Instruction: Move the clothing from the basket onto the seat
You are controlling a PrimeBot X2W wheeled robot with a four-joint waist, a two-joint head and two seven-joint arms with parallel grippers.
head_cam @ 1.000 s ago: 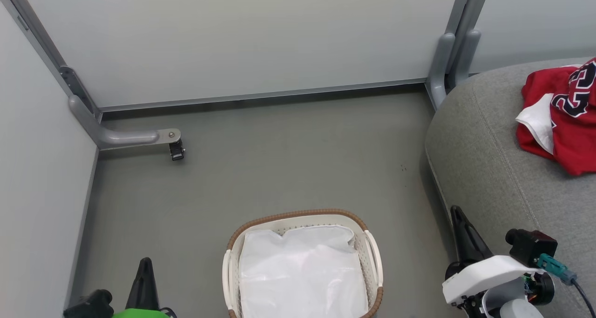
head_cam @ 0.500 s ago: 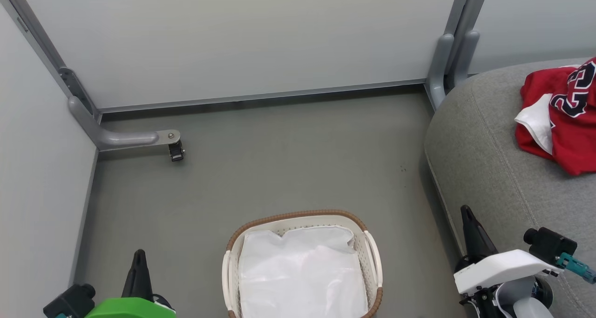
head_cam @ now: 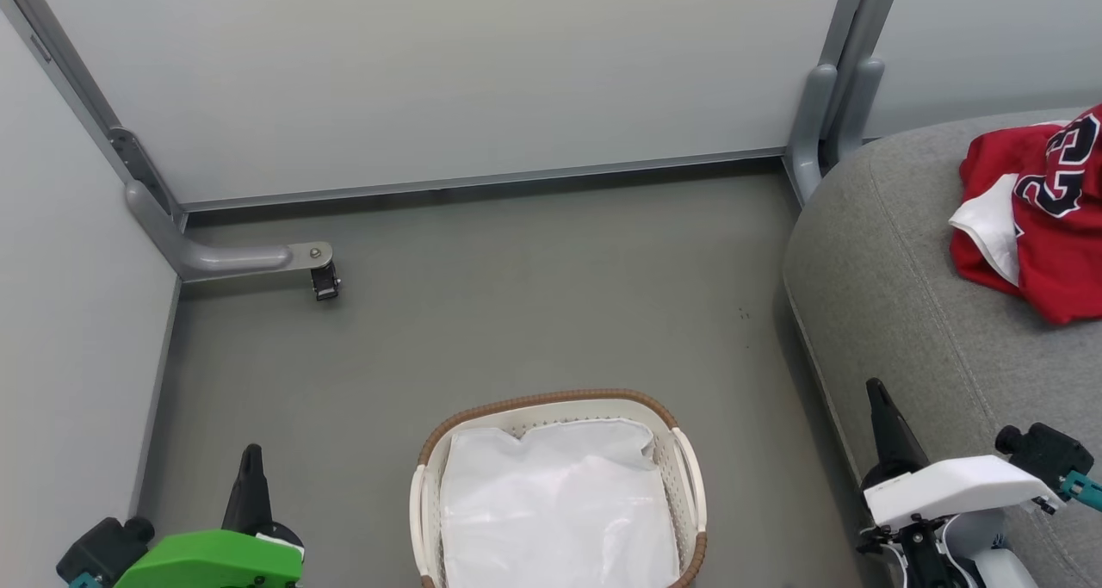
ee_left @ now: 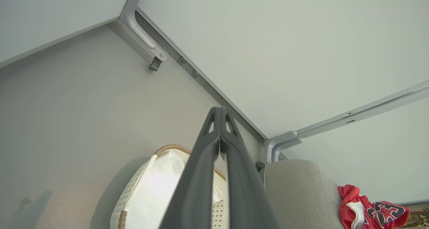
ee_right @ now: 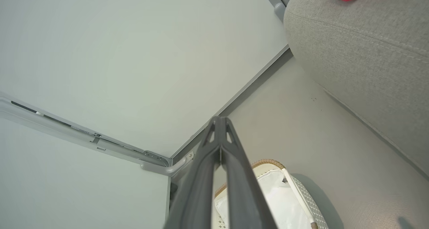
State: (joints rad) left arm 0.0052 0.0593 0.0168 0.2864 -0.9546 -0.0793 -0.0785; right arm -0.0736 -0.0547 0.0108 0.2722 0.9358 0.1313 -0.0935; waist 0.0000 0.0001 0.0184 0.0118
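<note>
Now both my claws hang closed and empty, with the clothing [head_cam: 1037, 226] lying on the seat [head_cam: 895, 312].
My left gripper [ee_left: 219, 111] has its fingers pressed tip to tip, holding nothing, left of the basket [head_cam: 551, 397]. My right gripper [ee_right: 220, 119] is pinched the same way beside the seat's left edge. Inside the basket lies a white liner sheet [head_cam: 560, 510], and the clothing sits well apart from the basket.

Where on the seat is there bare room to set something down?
The seat is bare from its rounded left edge across to the clothing, and down to the right gripper. The far right, under the clothing, is crowded.
</note>
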